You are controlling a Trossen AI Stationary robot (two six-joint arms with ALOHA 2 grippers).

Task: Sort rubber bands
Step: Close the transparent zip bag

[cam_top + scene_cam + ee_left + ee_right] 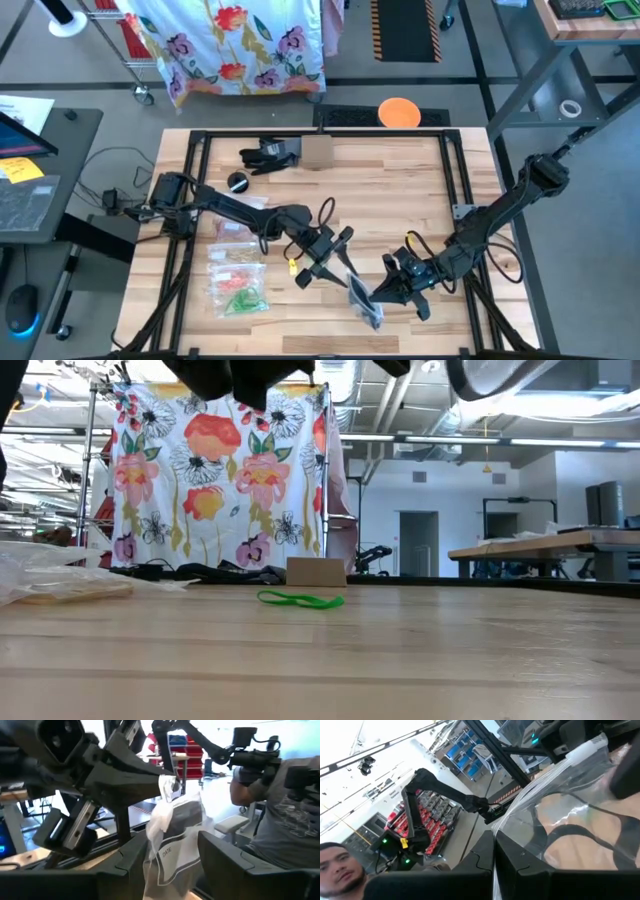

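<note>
At the left of the wooden table (pixel 400 170) we see clear zip bags: one near the left edge holding red and orange rubber bands (pixel 236 274) and green rubber bands (pixel 243 300), with another flat bag (pixel 232 231) just beyond it. A yellow tag sits on the arm's cable just left of the left gripper (pixel 322 258). In the low view a single green rubber band (pixel 300 599) lies on the tabletop in front of a small cardboard box (pixel 316 571).

Near the middle, the left gripper has its fingers apart on either side of the top of a clear zip bag (pixel 172 842), printed with "DATE"; we cannot tell whether they touch it.

To the right, the right gripper (pixel 398 290) is clamped shut on the same bag's edge, as its wrist view shows, the plastic pinched between its fingers (pixel 470 870). At the table's far side lie a black glove (pixel 268 154) and a black round object (pixel 238 182).
</note>
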